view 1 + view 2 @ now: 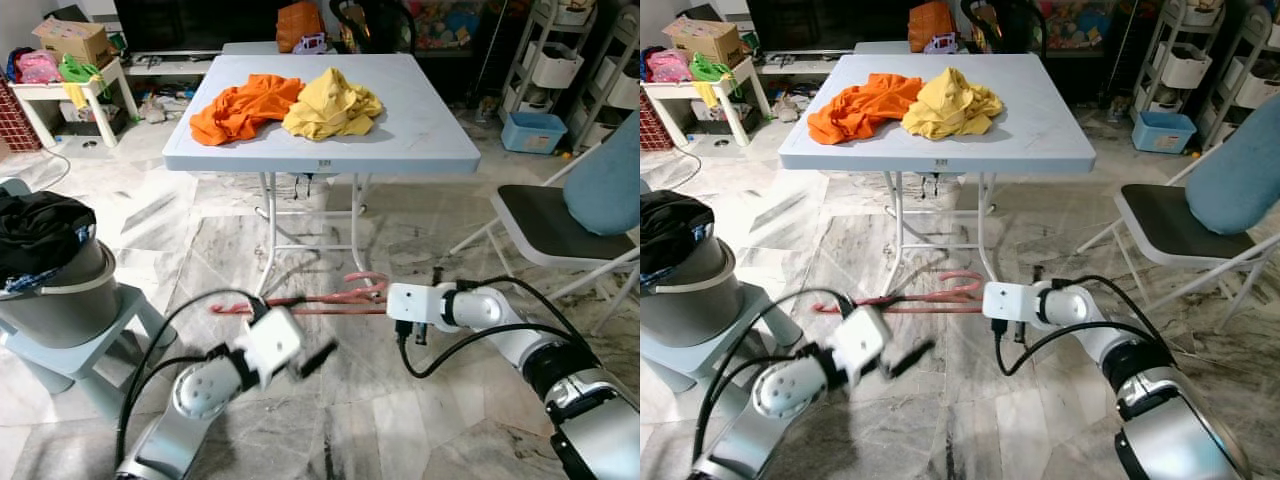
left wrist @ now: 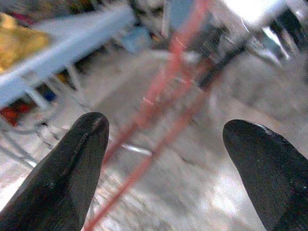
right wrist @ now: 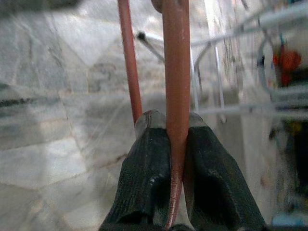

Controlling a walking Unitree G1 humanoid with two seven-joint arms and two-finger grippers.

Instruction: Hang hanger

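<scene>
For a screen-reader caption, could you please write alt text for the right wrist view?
The right gripper has its two black jaws shut on the thick bar of a thin red plastic clothes hanger, whose thinner bar runs alongside. Behind lie a grey marble tiled floor and the blurred white metal legs of a folding table.

Red hanger [image 1: 320,297], horizontal above floor

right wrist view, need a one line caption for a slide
Right gripper shut on the red hanger, its bar pinched between the two black fingers above the marble floor.
</scene>
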